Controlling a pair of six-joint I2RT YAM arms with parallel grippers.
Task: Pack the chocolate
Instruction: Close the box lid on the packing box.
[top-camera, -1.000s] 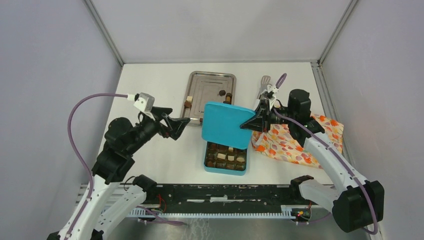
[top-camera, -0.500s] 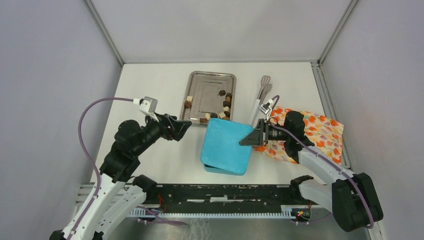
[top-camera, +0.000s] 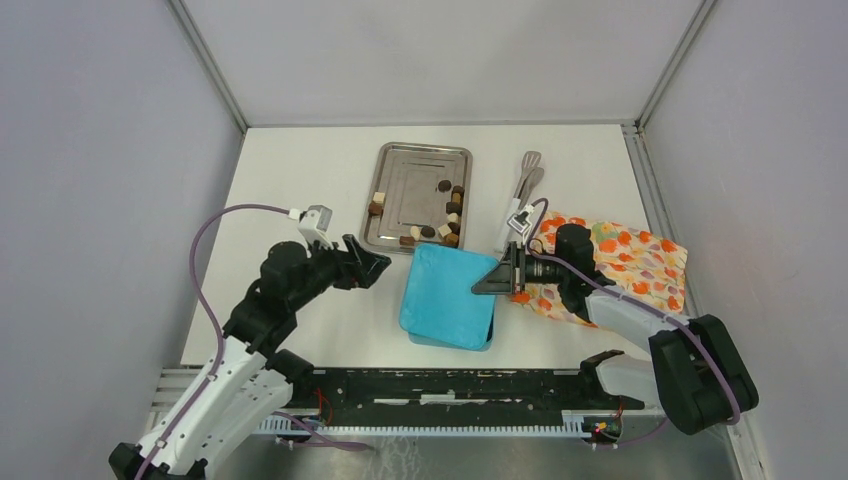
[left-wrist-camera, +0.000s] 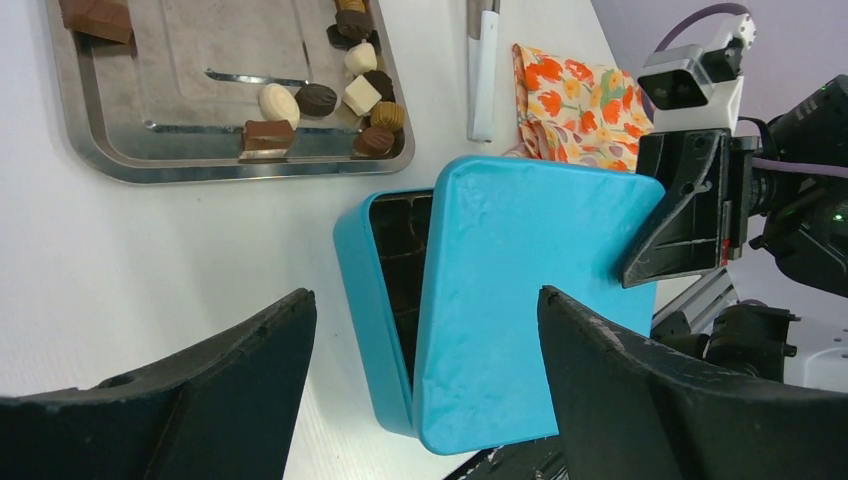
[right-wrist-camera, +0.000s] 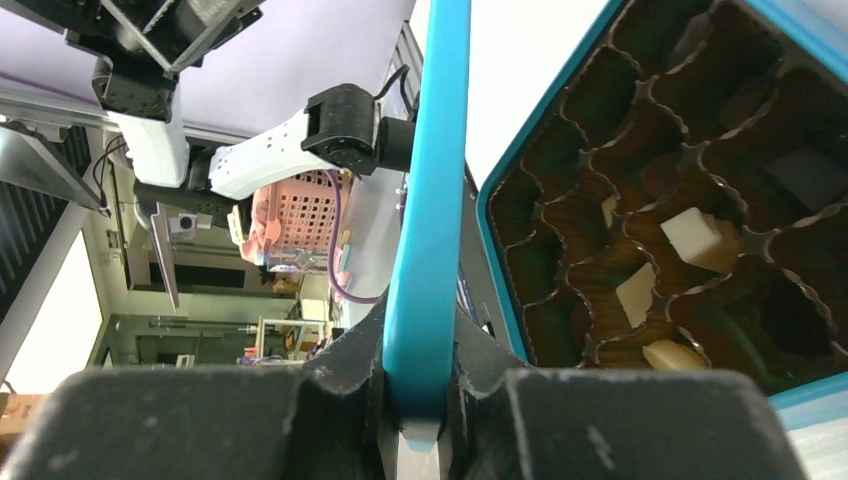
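Several chocolate pieces (top-camera: 447, 218) lie along the right and near sides of the steel tray (top-camera: 400, 170); the left wrist view shows them too (left-wrist-camera: 315, 98). More chocolate (right-wrist-camera: 690, 235) sits in the brown cups of the teal box (left-wrist-camera: 362, 290). The teal lid (top-camera: 450, 295) is held slanted over the box, leaving a gap on the box's left side. My right gripper (top-camera: 492, 283) is shut on the lid's right edge (right-wrist-camera: 430, 200). My left gripper (top-camera: 376, 266) hovers open just left of the box, with nothing between its fingers (left-wrist-camera: 250, 350).
Metal tongs (top-camera: 524, 178) lie right of the tray. An orange floral cloth (top-camera: 625, 262) is spread at the right, under my right arm. The black rail runs along the table's near edge.
My right gripper has brought the lid down from a raised tilt to a lower tilt over the box, hiding the chocolates from above. My left arm has moved down.
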